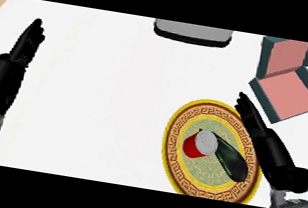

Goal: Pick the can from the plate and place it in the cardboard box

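Though beside the can (197, 144) on the plate (215, 113), right hand (273, 150) wide; left hand (9, 65) wide too.

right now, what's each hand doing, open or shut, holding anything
Left hand: open, fingers straight, holding nothing.
Right hand: open at the plate's right rim, clear of the can.

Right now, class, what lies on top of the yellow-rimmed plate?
A red can stands upright on the plate. The right hand hangs at the plate's right rim, a dark object on the plate hiding the pattern beside the can.
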Available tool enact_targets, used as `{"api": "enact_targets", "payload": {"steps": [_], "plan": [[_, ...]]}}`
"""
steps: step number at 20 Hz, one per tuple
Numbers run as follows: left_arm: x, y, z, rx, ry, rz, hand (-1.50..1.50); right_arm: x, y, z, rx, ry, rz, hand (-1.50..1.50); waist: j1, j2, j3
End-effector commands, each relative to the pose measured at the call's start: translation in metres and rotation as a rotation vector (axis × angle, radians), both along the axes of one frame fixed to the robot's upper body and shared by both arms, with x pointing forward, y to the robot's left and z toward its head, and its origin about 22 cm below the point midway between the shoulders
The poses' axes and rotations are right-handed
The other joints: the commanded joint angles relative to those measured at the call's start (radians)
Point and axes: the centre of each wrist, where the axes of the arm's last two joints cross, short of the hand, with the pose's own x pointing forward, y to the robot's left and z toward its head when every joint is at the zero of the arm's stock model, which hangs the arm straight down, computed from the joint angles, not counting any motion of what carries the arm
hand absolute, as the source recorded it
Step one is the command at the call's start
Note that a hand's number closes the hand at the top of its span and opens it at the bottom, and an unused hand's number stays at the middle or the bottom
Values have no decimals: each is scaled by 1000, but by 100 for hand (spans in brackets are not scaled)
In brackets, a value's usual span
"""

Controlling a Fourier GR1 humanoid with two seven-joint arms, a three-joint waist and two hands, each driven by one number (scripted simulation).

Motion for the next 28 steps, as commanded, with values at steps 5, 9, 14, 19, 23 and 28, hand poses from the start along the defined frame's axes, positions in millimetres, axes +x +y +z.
{"api": "enact_targets", "payload": {"steps": [5, 9, 14, 19, 23, 28], "plan": [[-11, 59, -38, 126, 184, 257, 0, 27, 26, 24, 206, -14, 441, -150, 12, 10, 11], [-22, 57, -62, 109, 295, 249, 0, 43, 6, 97, -469, -423, 558, -150, 22, -1, 7], [-19, 61, -69, 97, 290, 276, 0, 41, -24, -21, 106, -220, 594, -150, 3, 18, 13], [-5, 57, -66, 92, 314, 285, 0, 79, -48, -19, 23, -352, 697, -150, -3, 9, 12], [-4, 68, -69, 100, 303, 294, 0, 106, -58, 35, -317, -472, 734, -150, 4, 13, 10], [-10, 72, -68, 95, 304, 291, 0, 114, -28, 45, -555, -451, 873, -150, -8, 1, 8]]}}
